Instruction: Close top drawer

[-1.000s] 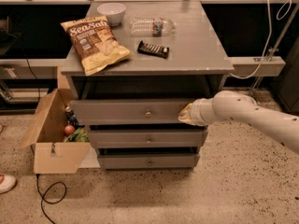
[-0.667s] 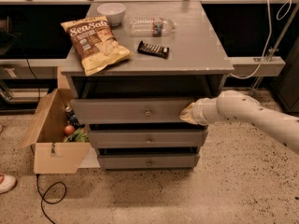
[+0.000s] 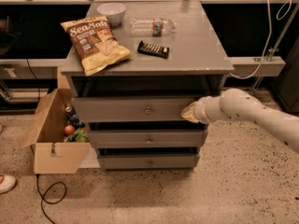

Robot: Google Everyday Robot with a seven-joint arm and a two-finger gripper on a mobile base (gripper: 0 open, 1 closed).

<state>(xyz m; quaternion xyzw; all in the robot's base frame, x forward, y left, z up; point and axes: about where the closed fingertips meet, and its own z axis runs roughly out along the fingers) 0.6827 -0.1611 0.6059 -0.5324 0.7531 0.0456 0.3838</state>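
The top drawer (image 3: 135, 109) is a wide grey drawer with a small round knob (image 3: 148, 110) at its centre, just under the cabinet top. Its front stands slightly forward of the cabinet frame, with a dark gap above it. My gripper (image 3: 188, 112) is at the right end of the drawer front, pressed against it. The white arm (image 3: 252, 111) comes in from the right. Two shorter grey drawers (image 3: 147, 138) lie below it.
On the cabinet top (image 3: 201, 45) lie a chip bag (image 3: 95, 42), a white bowl (image 3: 111, 10), a plastic bottle (image 3: 152, 26) and a dark snack bar (image 3: 153, 49). An open cardboard box (image 3: 51, 139) with items stands on the floor at left, a cable beside it.
The gripper has stayed pressed at the right end of the drawer front. The drawer front has hardly moved.
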